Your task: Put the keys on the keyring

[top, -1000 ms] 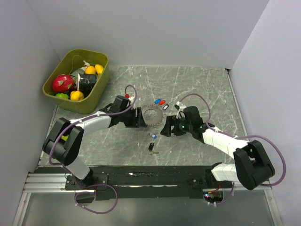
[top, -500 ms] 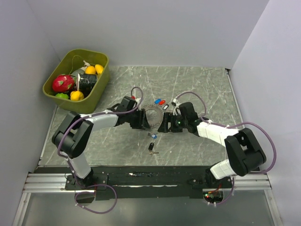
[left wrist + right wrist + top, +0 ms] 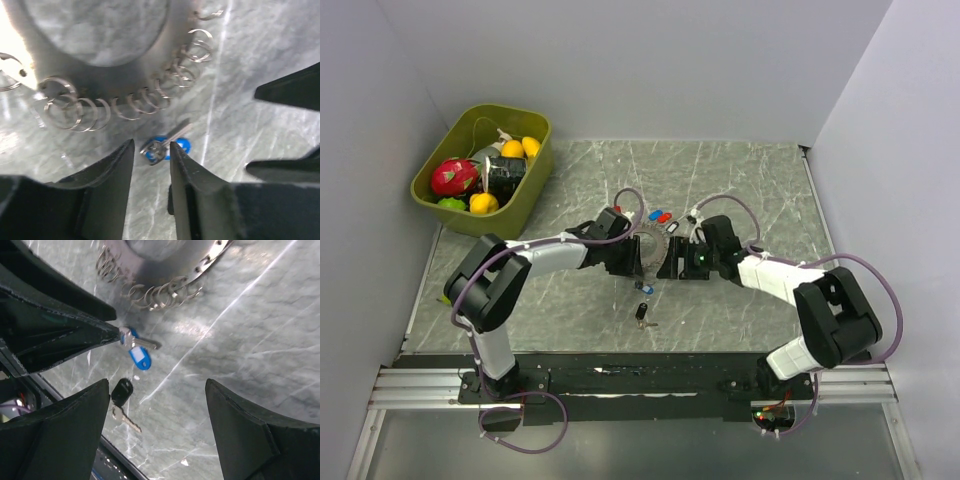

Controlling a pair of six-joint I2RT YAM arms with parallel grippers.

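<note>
Left wrist view: thin silvery metal keyring [image 3: 131,104] arcs across the upper frame, small wire loops strung along its edge. It lies on a glossy grey-green veined table [image 3: 240,60]. Small silver key with blue plastic head [image 3: 176,145] at bottom centre, its metal end in the narrow gap of the black left gripper [image 3: 151,145], jaws apart. Right gripper [image 3: 157,385] spread wide over the table; black-headed key [image 3: 122,390] near its left finger.
</note>
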